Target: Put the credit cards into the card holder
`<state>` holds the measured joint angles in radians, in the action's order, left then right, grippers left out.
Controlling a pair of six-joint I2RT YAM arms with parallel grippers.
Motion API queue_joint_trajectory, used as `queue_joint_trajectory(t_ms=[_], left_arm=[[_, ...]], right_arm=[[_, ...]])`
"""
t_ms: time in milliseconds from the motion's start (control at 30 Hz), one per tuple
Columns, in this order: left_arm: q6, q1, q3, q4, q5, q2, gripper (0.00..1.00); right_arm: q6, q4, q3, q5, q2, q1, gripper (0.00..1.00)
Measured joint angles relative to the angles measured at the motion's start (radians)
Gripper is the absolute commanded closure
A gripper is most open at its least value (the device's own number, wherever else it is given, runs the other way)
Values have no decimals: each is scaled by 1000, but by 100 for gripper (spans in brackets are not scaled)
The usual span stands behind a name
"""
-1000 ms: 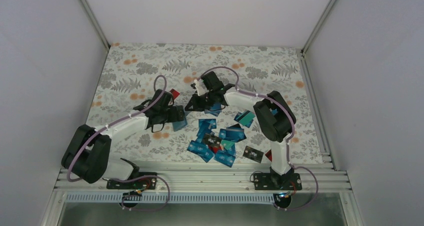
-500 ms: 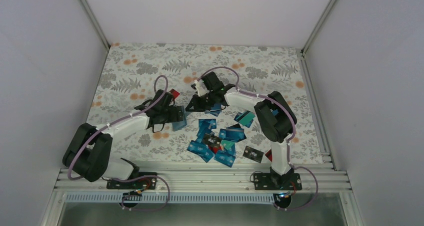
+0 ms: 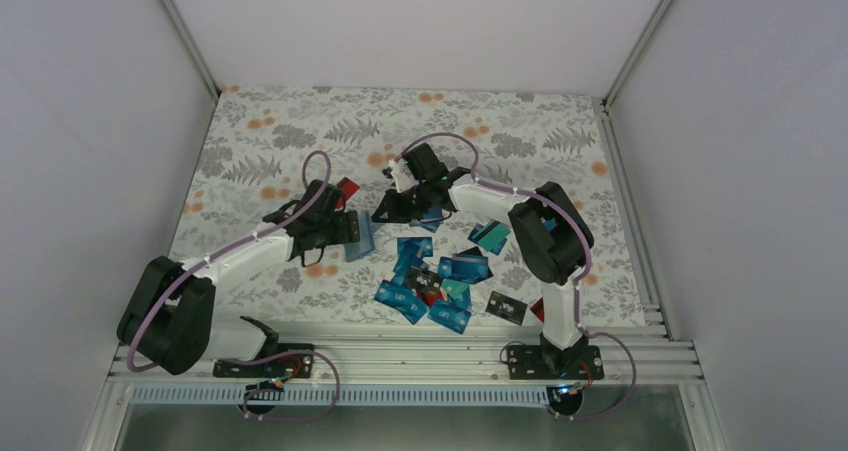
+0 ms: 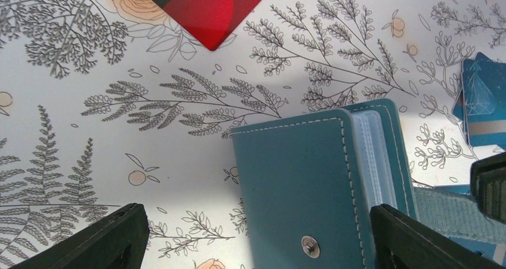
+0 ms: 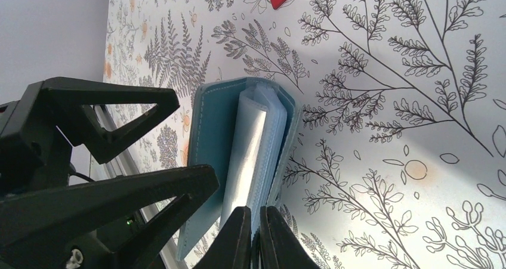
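The card holder (image 4: 298, 191) is a teal wallet with a snap dot, lying partly open with pale pockets (image 5: 250, 138) showing. My left gripper (image 4: 256, 245) is open and straddles it; the right finger (image 4: 417, 239) is at the pocket edge and the left finger (image 4: 113, 239) stands clear. From the far side, my right gripper (image 5: 256, 239) is shut on the holder's strap (image 4: 453, 215). In the top view the holder (image 3: 360, 239) lies between the two grippers. The credit cards (image 3: 435, 281), mostly blue and teal, are strewn near the front.
A red card (image 3: 348, 186) lies just behind the left gripper. A teal card (image 3: 490, 236) and a black card (image 3: 507, 307) sit beside the right arm. The aluminium rail (image 3: 400, 356) runs along the near edge, and white walls enclose the flowered mat.
The left arm has shifted slightly away from the holder and its jaws have narrowed a little. The right gripper has stayed in place, shut.
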<state>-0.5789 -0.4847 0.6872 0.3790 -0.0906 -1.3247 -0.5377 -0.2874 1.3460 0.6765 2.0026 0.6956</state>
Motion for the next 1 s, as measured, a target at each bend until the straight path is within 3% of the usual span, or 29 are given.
queue_joint_trajectory(t_ms=[467, 667, 1000], left_arm=[[26, -2, -6, -50, 65, -62, 11], [24, -8, 22, -41, 55, -93, 17], [13, -17, 41, 20, 3, -77, 17]], right_arm=[[0, -1, 0, 0, 0, 1, 96], [0, -1, -1, 0, 0, 2, 96], [8, -2, -11, -15, 0, 3, 96]])
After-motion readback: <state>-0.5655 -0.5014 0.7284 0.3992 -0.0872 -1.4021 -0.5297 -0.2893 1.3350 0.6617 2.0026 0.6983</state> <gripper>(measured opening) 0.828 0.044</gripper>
